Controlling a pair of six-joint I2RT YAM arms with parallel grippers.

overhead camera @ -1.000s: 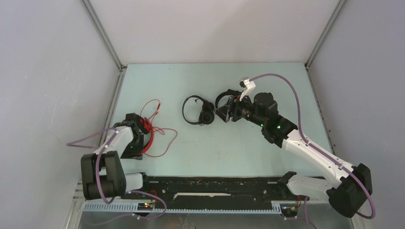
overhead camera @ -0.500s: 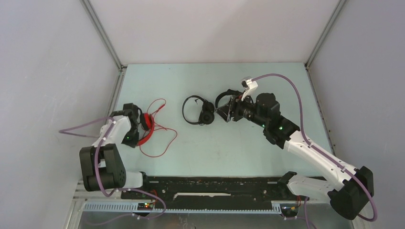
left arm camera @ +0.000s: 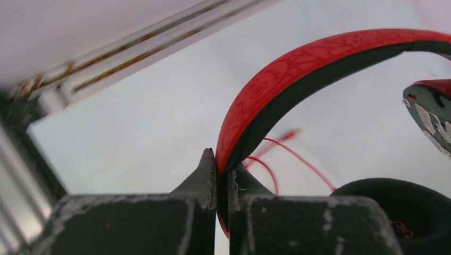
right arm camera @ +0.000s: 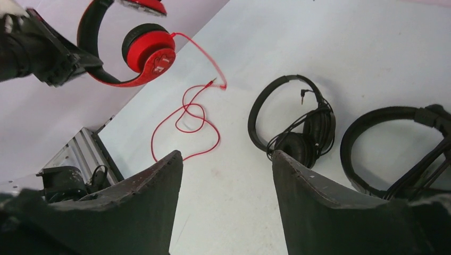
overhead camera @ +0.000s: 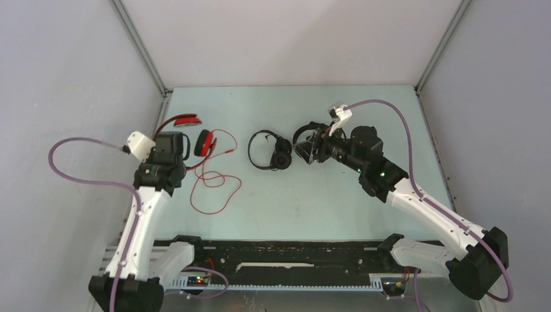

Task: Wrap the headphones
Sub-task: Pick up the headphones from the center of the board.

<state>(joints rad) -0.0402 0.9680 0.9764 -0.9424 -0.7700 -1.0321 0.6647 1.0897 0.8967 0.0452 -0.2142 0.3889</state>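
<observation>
Table (overhead camera: 312,201): three headsets, the two black ones already wrapped, so only the red one is left to wrap. Bulkier black headset (overhead camera: 305,140): lying just beside the right gripper (right arm camera: 227,156), whose jaws are spread and empty. Red headset (left arm camera: 298,69): held above the table's left side, its band pinched in the left gripper (left arm camera: 217,159). Slim black headset (overhead camera: 281,159): lying mid-table, its cable wrapped around the cups. Red cable (overhead camera: 240,185): trailing loose on the table.

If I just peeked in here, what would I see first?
The red headphones jump out: the left gripper pinches their band at the left side of the table, and their red cable lies in loops below. In the middle lie a slim black headset and a bulkier black headset, with the right gripper open right beside them.
</observation>
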